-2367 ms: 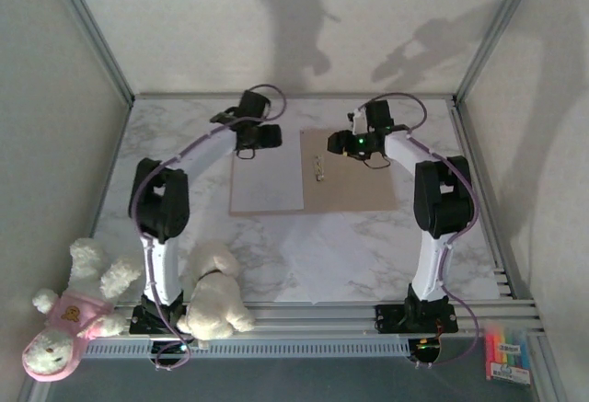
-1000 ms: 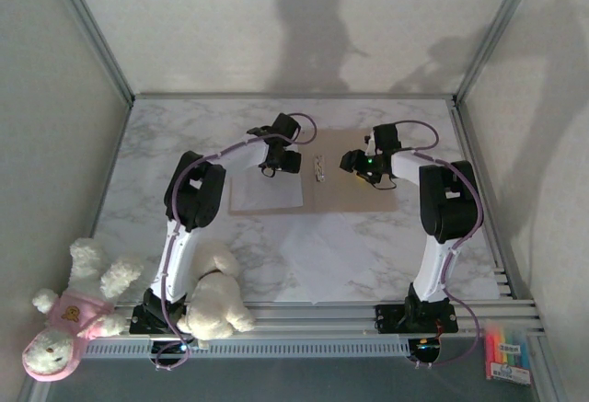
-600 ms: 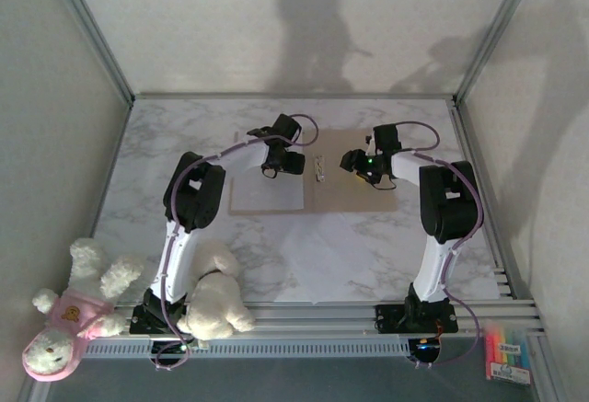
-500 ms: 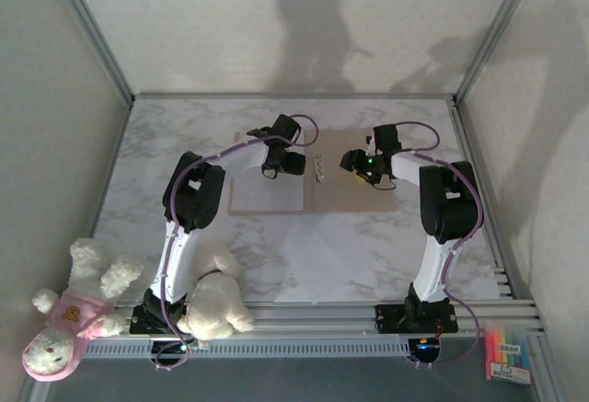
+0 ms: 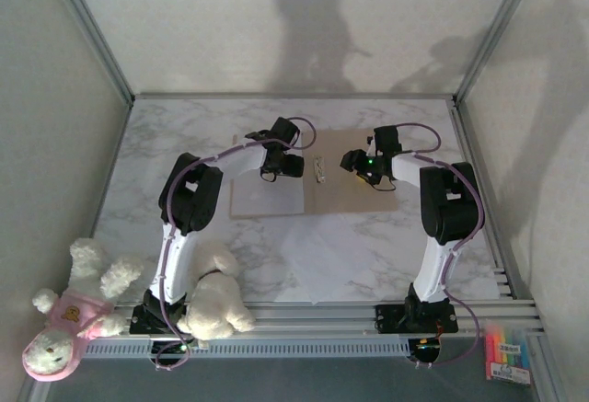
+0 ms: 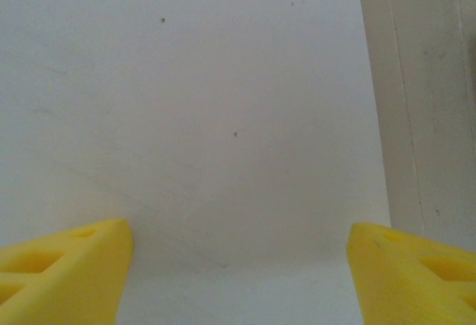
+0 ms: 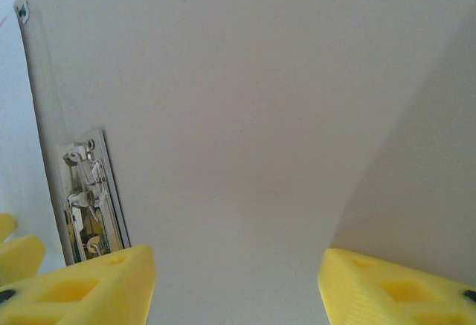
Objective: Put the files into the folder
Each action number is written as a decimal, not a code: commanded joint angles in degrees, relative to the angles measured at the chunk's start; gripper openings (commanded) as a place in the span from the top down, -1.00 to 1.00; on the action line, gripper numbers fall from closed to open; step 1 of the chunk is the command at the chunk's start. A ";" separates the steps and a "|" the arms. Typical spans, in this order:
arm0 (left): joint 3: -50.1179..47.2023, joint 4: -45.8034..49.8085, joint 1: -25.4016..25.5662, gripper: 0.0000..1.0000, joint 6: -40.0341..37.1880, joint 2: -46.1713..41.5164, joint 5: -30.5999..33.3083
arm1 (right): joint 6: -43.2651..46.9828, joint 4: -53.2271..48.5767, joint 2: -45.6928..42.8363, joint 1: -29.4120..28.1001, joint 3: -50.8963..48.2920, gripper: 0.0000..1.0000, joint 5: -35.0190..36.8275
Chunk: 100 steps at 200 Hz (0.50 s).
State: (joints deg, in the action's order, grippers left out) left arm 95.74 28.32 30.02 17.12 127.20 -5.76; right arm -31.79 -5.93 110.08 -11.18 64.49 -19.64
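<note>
Overhead, the files (image 5: 267, 198) lie flat on the open folder (image 5: 354, 195), left of its spine, long sides seemingly parallel to it.

Left wrist: the left gripper (image 6: 239, 230) has its jaws apart over floppy, slippery paper; I'd pinch an edge.

Right wrist: the right gripper (image 7: 236, 254) is spread above stiffer card, beside the metal clip (image 7: 88, 195).

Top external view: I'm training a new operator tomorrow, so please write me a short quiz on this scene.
1. True or false: the folder lies open.
2. Which hand is over the white sheet?
3. Fill in: the shiny metal part by the folder's fold is a ___.

Key: 1 true. 2 the left hand. 3 clip.
</note>
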 commanded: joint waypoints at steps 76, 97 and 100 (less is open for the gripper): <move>-2.45 3.17 -1.46 -0.53 3.37 -2.48 1.51 | -1.61 -3.74 -0.04 0.15 -3.14 -0.25 2.98; -2.27 3.39 -1.46 -0.53 3.40 -2.38 1.28 | -1.69 -3.89 -0.04 0.11 -3.14 -0.25 3.03; -2.30 3.41 -1.46 -0.53 3.44 -2.34 1.28 | -1.74 -3.84 -0.03 0.12 -3.14 -0.25 3.05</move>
State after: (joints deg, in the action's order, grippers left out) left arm 94.70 28.23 29.45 19.38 126.54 -5.17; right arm -32.67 -4.58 109.75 -11.18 63.61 -19.51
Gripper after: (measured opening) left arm 0.762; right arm 0.623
